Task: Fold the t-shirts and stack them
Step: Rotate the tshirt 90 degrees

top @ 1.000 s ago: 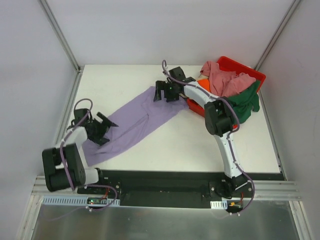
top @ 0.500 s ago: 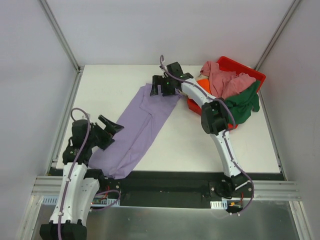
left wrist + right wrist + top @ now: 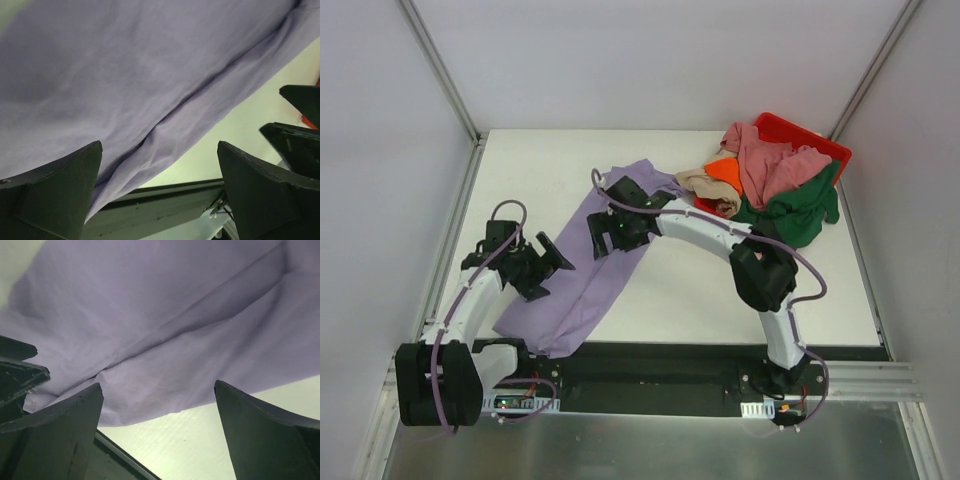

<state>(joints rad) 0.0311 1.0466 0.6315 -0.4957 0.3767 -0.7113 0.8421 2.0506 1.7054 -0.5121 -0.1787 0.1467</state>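
The lavender t-shirt lies stretched out diagonally on the white table, from the middle back to the near left edge. My left gripper hovers open at the shirt's left edge, with lavender cloth filling its view and nothing between its fingers. My right gripper is open just above the shirt's middle, over a fold line, also empty. The pink t-shirt, green t-shirt, orange t-shirt and beige t-shirt are heaped at the back right.
A red bin at the back right corner holds the heap, which spills over its near side. Grey walls with metal rails enclose the table. The black front edge runs by the arm bases.
My right gripper has swung from the shirt's far end near the bin to above its middle. The shirt's far end now lies slack, the beige shirt is uncovered, and my left arm has shifted slightly.
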